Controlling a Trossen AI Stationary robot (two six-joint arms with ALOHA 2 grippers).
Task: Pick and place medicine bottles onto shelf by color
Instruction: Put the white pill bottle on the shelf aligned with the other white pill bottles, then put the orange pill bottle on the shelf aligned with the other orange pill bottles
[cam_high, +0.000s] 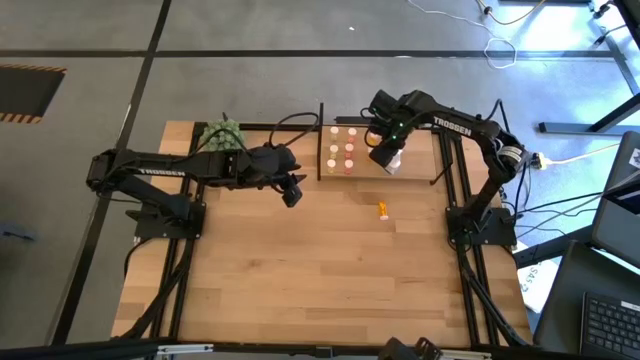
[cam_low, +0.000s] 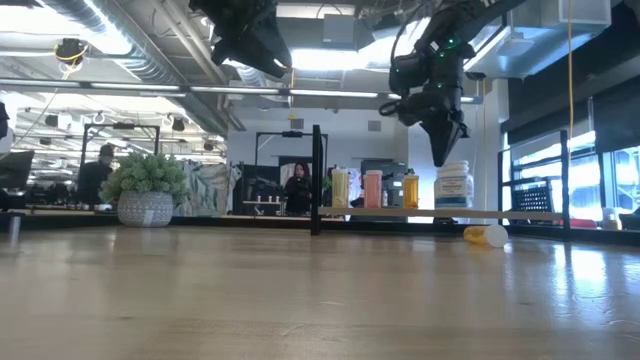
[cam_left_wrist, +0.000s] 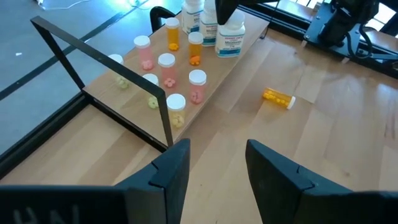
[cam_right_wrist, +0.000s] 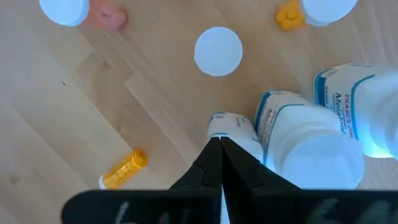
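Observation:
The shelf (cam_high: 420, 150) stands at the table's far side. Several small white-capped medicine bottles (cam_left_wrist: 165, 68) with pink, orange or yellowish contents stand on it in rows. Large white bottles (cam_left_wrist: 230, 37) stand at the rows' right end. One orange bottle (cam_high: 383, 209) lies on its side on the table, near the shelf's front edge. My right gripper (cam_right_wrist: 221, 142) is shut, points straight down and stands over the large white bottles (cam_low: 453, 185). My left gripper (cam_left_wrist: 217, 152) is open and empty, raised off the table left of the shelf. My right gripper's shut fingertips (cam_low: 441, 158) stand right at the top of a large white bottle (cam_right_wrist: 231, 127), coming from above. I cannot tell whether they touch it.
A green plant ball (cam_high: 222, 135) in a pot sits at the table's far left. Black metal uprights (cam_low: 316, 180) frame the shelf. The near half of the table (cam_high: 300, 290) is bare wood. People and furniture show in the room beyond.

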